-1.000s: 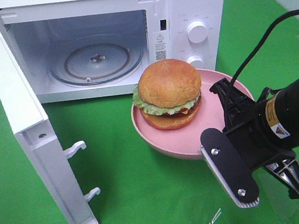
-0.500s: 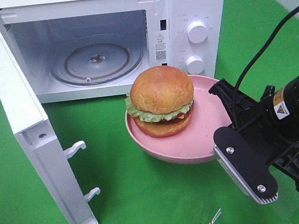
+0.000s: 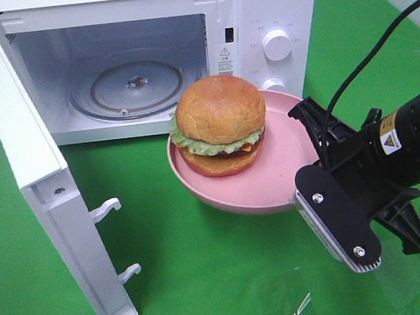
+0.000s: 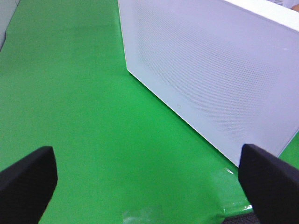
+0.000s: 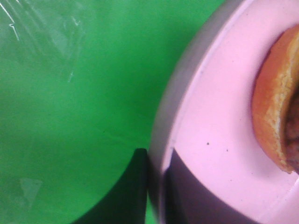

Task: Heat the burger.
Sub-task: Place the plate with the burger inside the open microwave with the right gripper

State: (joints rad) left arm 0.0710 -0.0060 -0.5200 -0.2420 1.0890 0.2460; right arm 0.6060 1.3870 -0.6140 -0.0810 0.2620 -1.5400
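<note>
One round burger [image 3: 220,125], glossy brown bun, upright on one pink round plate [image 3: 286,172], dome up, no long axis; before one white open microwave [image 3: 269,3]. Right gripper [image 5: 156,186] pinches plate rim; left gripper [image 4: 149,182] jaws wide, empty.

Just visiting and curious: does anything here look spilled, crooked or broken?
Nothing spilled or broken. The burger sits off-centre on the pink plate, crowding the rim farthest from the right gripper pinching it.

R gripper [image 5: 156,184] clamped on pink plate [image 5: 210,116] rim, arm in from right — L gripper [image 4: 148,182] jaws spread wide.
</note>
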